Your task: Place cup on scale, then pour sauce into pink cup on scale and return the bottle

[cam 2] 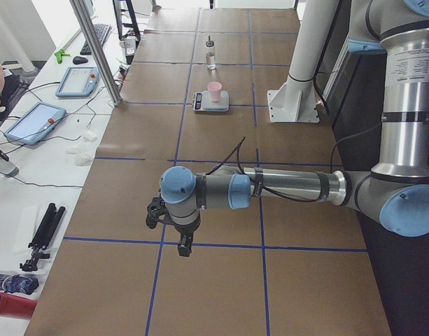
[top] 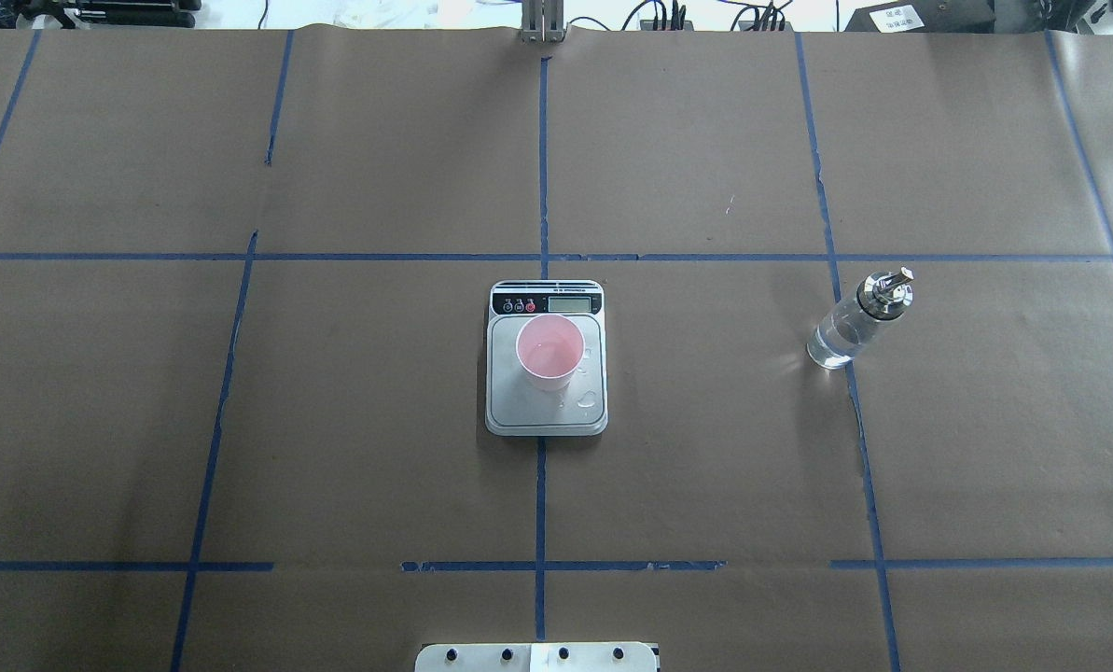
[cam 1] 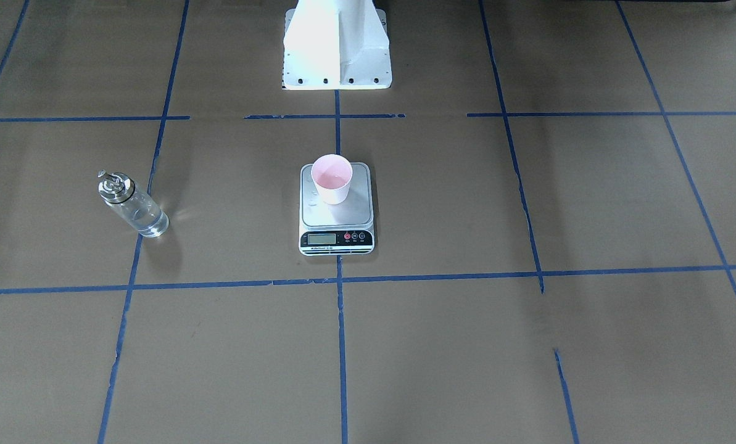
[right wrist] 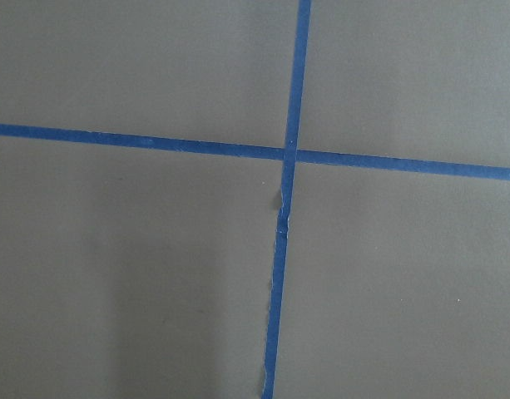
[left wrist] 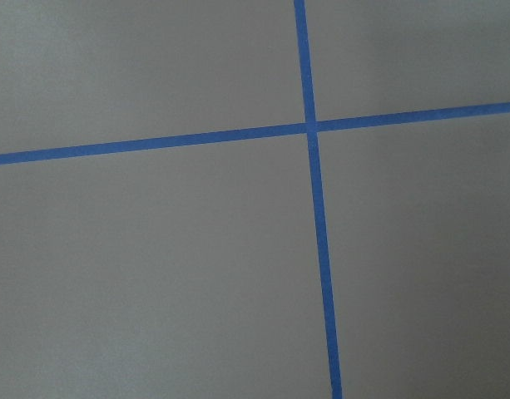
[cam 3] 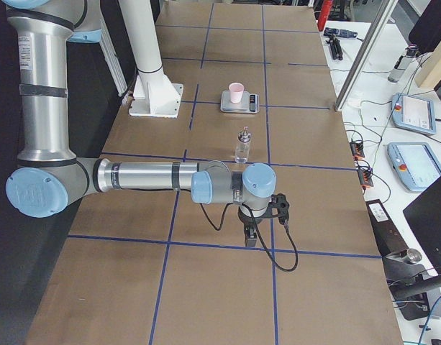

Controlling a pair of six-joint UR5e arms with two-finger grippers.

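The pink cup (top: 549, 352) stands upright on the scale (top: 547, 411) at the table's middle; it also shows in the front view (cam 1: 331, 179) on the scale (cam 1: 337, 213). A little clear liquid lies in the cup, and a few drops lie on the platform. The glass bottle (top: 859, 319) with the clear sauce stands upright on the table to the robot's right, also seen in the front view (cam 1: 131, 204). My left gripper (cam 2: 185, 245) and right gripper (cam 3: 252, 237) hang far out at the table's ends, seen only in the side views; I cannot tell whether they are open or shut.
The brown paper table cover carries a grid of blue tape lines (top: 541, 467). The robot's white base (cam 1: 337, 46) stands behind the scale. Tablets and cables lie on side benches (cam 2: 36, 122) beyond the table's edge.
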